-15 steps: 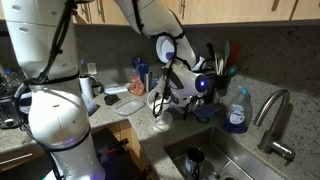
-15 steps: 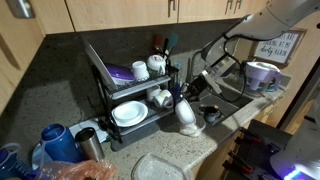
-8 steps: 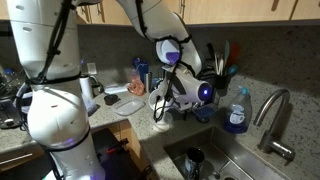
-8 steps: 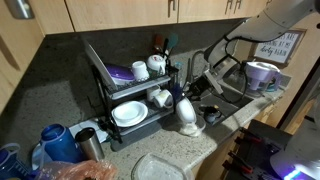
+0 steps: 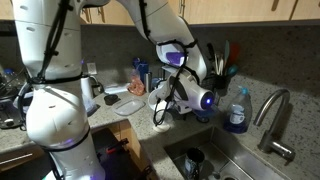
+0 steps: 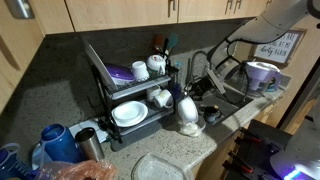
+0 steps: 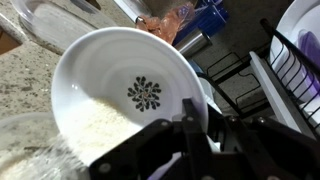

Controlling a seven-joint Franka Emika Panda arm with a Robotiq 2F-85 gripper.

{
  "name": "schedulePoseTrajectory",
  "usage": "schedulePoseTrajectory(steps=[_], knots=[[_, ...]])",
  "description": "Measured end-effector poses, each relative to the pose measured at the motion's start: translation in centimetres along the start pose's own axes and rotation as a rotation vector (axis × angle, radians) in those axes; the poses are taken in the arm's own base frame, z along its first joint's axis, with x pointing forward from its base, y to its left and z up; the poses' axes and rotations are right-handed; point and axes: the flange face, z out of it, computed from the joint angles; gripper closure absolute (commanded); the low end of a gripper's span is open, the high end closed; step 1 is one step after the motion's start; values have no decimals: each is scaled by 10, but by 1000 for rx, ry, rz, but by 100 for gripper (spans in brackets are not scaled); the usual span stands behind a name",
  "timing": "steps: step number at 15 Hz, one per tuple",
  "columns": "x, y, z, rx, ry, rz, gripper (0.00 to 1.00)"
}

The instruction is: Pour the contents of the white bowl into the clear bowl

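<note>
My gripper point(image 7: 196, 128) is shut on the rim of the white bowl point(image 7: 120, 70), which has a dark flower pattern in its middle. The bowl is tipped steeply, and white grains point(image 7: 100, 130) slide toward its lower lip. The clear bowl point(image 7: 22, 150) sits just under that lip, on the granite counter. In both exterior views the tilted white bowl point(image 5: 160, 99) point(image 6: 186, 104) hangs over the clear bowl point(image 5: 160, 125) point(image 6: 189, 127), which holds a pale heap. The gripper point(image 5: 177, 93) grips the bowl from the side.
A black dish rack point(image 6: 128, 92) with plates and cups stands right behind the bowls. A sink point(image 5: 215, 160), faucet point(image 5: 272, 115) and blue soap bottle point(image 5: 237, 110) are beside them. A blue jug point(image 6: 55, 140) and a clear tray point(image 6: 165, 168) stand on the counter.
The wrist has turned a little further and the white bowl is tipped slightly more over the clear bowl. The grip is unchanged.
</note>
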Motion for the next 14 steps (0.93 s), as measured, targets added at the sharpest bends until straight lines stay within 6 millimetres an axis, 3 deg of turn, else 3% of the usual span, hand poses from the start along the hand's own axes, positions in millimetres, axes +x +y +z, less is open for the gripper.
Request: schedulePoseTrajectory(steps=[14], knots=[[5, 40, -26, 160, -160, 8, 97]])
